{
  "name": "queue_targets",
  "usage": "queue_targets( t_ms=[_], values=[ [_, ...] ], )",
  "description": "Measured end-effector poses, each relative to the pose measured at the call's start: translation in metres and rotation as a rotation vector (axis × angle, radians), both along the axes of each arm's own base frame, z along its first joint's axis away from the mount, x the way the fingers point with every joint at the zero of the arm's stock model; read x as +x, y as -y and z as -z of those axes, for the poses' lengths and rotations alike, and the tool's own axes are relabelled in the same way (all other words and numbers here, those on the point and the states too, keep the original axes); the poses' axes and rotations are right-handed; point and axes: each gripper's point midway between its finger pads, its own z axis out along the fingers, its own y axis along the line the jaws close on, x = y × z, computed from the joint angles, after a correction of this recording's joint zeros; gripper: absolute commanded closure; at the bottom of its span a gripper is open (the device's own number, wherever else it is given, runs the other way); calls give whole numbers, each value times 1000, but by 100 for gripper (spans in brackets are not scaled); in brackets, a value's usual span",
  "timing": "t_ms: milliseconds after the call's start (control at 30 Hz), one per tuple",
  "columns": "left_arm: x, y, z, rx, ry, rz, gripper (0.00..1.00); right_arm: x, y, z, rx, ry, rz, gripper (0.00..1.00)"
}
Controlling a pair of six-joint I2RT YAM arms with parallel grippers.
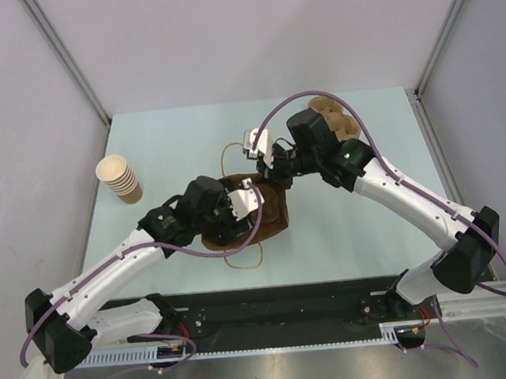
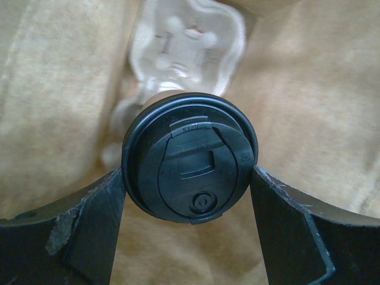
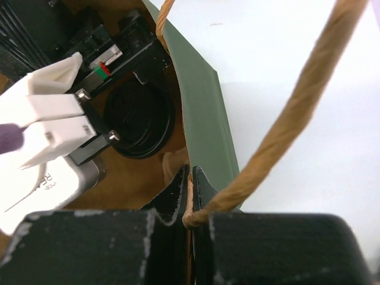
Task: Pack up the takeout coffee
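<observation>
The takeout coffee shows its round black lid from above, low inside a brown paper bag at the table's middle. My left gripper reaches down into the bag, and its two fingers press the lid's rim from either side. The cup's paper wall is hidden under the lid. My right gripper is shut on the bag's rim where the twine handle is fixed, at the bag's far right side. The lid also shows in the right wrist view, beside the left wrist's white housing.
A stack of lidless pale paper cups lies at the left of the table. A brown cup carrier sits at the back right, partly behind the right arm. A blurred white moulded piece lies beyond the cup inside the bag.
</observation>
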Motion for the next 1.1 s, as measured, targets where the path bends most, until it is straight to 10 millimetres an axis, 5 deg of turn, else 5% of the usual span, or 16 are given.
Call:
queue_targets(
  t_ms=[333, 1100],
  values=[
    [5, 14, -1, -34, 143, 44, 100, -22, -4, 5, -22, 54, 14, 100],
    [-12, 29, 1, -56, 328, 211, 100, -34, -7, 4, 17, 13, 13, 100]
  ],
)
